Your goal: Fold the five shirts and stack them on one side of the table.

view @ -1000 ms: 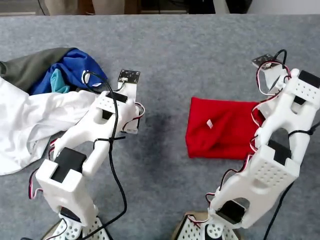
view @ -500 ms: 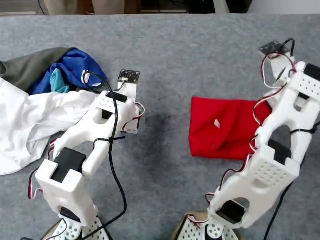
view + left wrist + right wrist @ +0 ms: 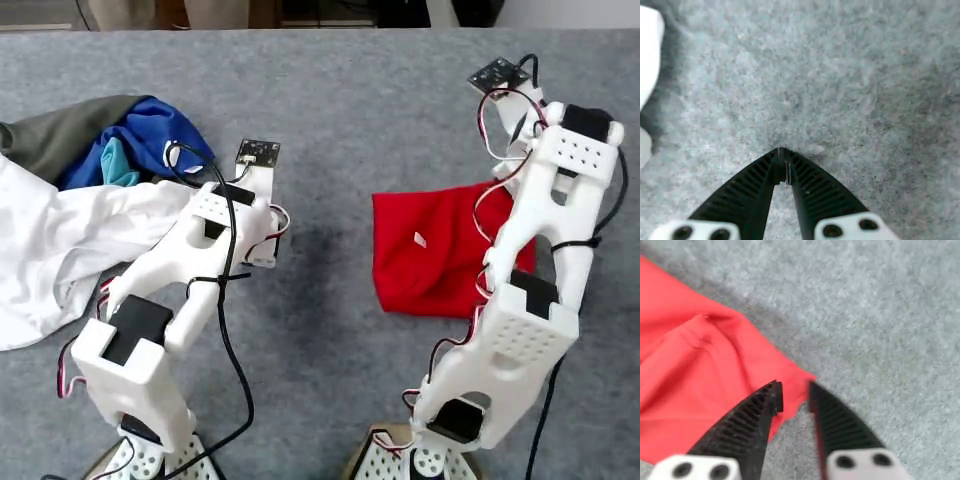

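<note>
Red shirt [image 3: 430, 255] toward right edge of the table [image 3: 350, 110], my right gripper [image 3: 794, 392] parted astride its corner, my left gripper [image 3: 783, 154] clenched empty mid-table, other shirts [image 3: 90, 190] heaped at left edge

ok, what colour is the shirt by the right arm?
The shirt is plain red, with a small white tag; the high view shows it best.

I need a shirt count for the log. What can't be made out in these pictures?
- High view: the right arm hides part of the red shirt.
- High view: the white shirt is cut by the left edge; the shirt pile beside it overlaps, so its count is unclear.
- Right wrist view: the right gripper is open at the red shirt's corner; actual contact is unclear.
</note>
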Robot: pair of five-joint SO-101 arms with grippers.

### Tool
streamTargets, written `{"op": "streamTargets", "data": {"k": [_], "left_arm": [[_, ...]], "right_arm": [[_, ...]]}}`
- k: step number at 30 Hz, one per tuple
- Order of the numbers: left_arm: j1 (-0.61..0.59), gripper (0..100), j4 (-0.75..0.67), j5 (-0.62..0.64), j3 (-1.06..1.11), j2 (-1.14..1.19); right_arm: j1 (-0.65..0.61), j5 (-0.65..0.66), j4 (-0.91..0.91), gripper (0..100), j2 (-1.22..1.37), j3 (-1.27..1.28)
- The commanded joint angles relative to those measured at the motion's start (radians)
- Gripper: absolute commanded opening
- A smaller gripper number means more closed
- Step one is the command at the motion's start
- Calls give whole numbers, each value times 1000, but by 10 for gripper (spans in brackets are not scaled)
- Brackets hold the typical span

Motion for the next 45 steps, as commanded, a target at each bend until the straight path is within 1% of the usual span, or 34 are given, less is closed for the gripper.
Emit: {"op": "streamTargets", "data": {"k": [1,3,5,7,9,11,12,14,15,17,19,21,25,29,36,38,41,45], "left_arm": [[0,19,-12,-2,2,-41],[0,19,-14,-2,2,-41],[0,19,-14,-2,2,-41],[0,19,-15,0,2,-41],[0,19,-15,0,2,-41],[0,19,-12,0,5,-41],[0,19,-15,0,17,-42],[0,19,-17,0,32,-50],[0,19,-17,0,35,-50],[-2,19,-17,0,34,-50],[-2,19,-17,0,29,-50],[-2,19,-17,0,29,-50],[-2,19,-17,0,29,-50],[-2,19,-49,0,35,-50],[-2,19,-51,-5,29,-47],[-2,19,-51,-5,29,-47],[-2,19,-51,-6,31,-47],[-23,19,-51,-3,29,-48]], "right_arm": [[45,14,21,228,-7,-47],[61,25,51,260,-13,-56],[56,25,86,256,-18,-62],[25,25,133,235,-27,-87],[-28,23,173,168,-31,-102],[-97,17,186,33,-30,-116],[-137,17,186,0,-28,-119],[-205,0,180,41,-24,-117],[-232,-26,167,43,-15,-122],[-265,-57,135,26,19,-122],[-268,-60,118,15,73,-120],[-246,-60,132,9,124,-122],[-153,-49,173,12,160,-124],[-99,41,244,9,154,-122],[1,135,381,9,111,-122],[36,160,393,9,85,-105],[105,187,393,9,12,-16],[177,258,393,9,-159,243]]}}
